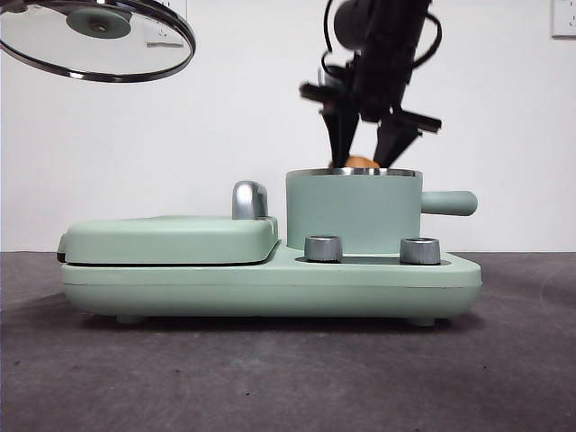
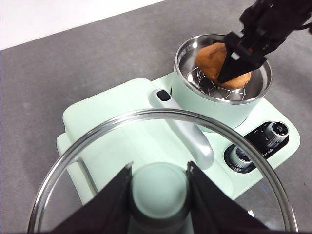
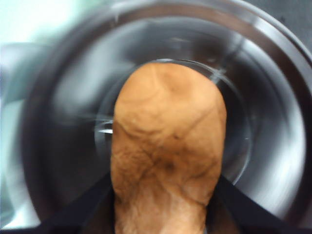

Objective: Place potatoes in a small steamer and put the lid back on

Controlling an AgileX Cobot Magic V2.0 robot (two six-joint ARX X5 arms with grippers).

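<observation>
The small steamer (image 1: 353,211) stands on the right half of a mint-green cooker base, its stubby handle (image 1: 450,202) pointing right. My right gripper (image 1: 364,155) reaches down into it from above, shut on the orange-brown potato (image 1: 362,163). In the left wrist view the potato (image 2: 214,61) is held at the steamer's mouth, over a wire rack. The right wrist view shows the potato (image 3: 168,146) between the jaws, with the steel bowl (image 3: 273,73) behind. My left gripper (image 2: 159,165) is shut on the knob of the glass lid (image 2: 161,113), held high at the left (image 1: 99,40).
The flat green griddle cover (image 1: 171,238) fills the left half of the base, with a chrome handle (image 1: 249,200) beside the steamer. Two steel dials (image 1: 324,248) (image 1: 419,250) stand at the base's front. Dark grey table surrounds the cooker.
</observation>
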